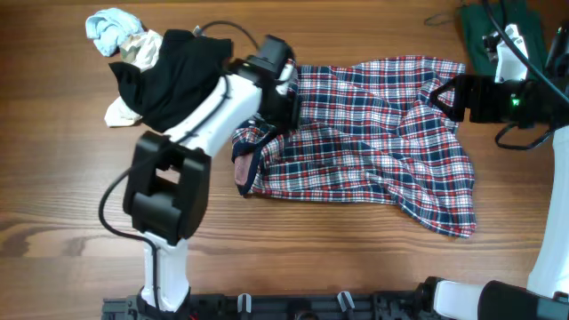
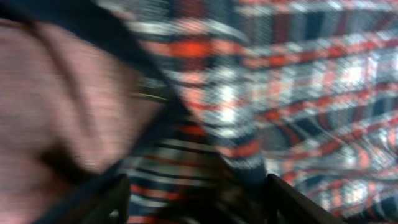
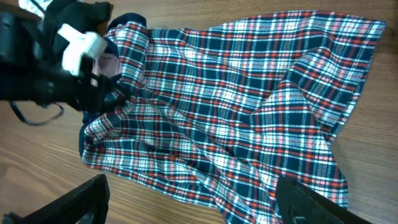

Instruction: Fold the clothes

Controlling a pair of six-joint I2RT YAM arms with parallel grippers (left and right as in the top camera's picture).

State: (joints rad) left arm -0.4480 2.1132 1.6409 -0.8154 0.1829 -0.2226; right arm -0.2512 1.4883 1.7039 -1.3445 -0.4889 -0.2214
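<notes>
The red, white and navy plaid garment point(image 1: 373, 142) lies crumpled across the middle and right of the wooden table. Its left end is turned over, showing navy trim and the pale pink inside point(image 1: 242, 169). My left gripper point(image 1: 271, 120) is down on that left end. In the blurred left wrist view its fingers point(image 2: 199, 205) stand wide apart with plaid cloth point(image 2: 311, 93) between them and the pink inside point(image 2: 62, 112) to the left. My right gripper point(image 1: 442, 96) hovers over the garment's upper right part. Its jaws point(image 3: 193, 199) are open and empty above the plaid point(image 3: 249, 106).
A pile of other clothes sits at the back left: a black garment point(image 1: 178, 71), a light blue cloth point(image 1: 111, 27) and a cream cloth point(image 1: 124, 111). A dark green item point(image 1: 484, 36) lies at the back right. The left arm point(image 3: 62, 68) shows in the right wrist view.
</notes>
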